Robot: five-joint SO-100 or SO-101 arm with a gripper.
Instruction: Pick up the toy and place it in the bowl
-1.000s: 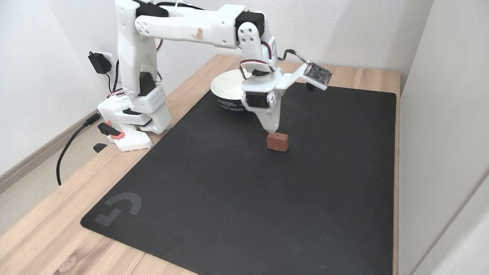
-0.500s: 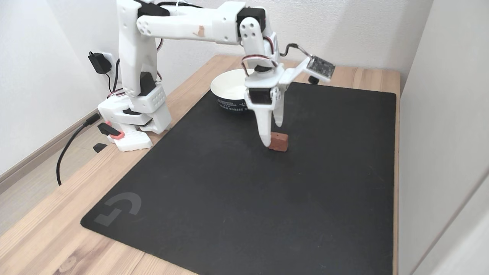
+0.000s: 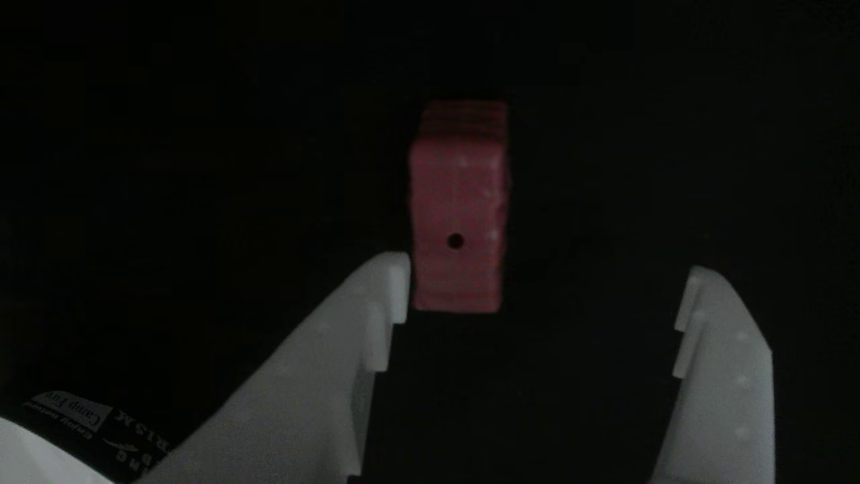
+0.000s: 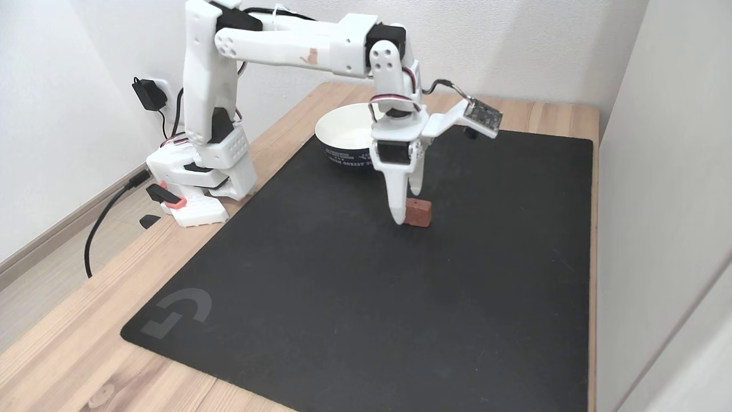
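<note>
The toy (image 4: 420,213) is a small pinkish-red block lying on the black mat (image 4: 354,297), in front of and to the right of the bowl (image 4: 334,120) in the fixed view. My gripper (image 4: 406,206) stands open and points down at the toy, with one fingertip low at the toy's left side and the other behind it. In the other view the toy (image 3: 459,202) shows a small dark hole. Its near end lies just inside the open gripper (image 3: 547,269), close against the left finger (image 3: 376,302) and well apart from the right one.
The white bowl with a dark lettered band (image 3: 60,413) sits at the mat's far edge, just behind the wrist. The arm's base (image 4: 194,189) stands at the left on the wooden table (image 4: 74,343). A wall (image 4: 657,171) borders the table's right side.
The gripper was shut just above the toy a second ago. It has since opened and come down around the toy's left end. The toy has stayed in place.
</note>
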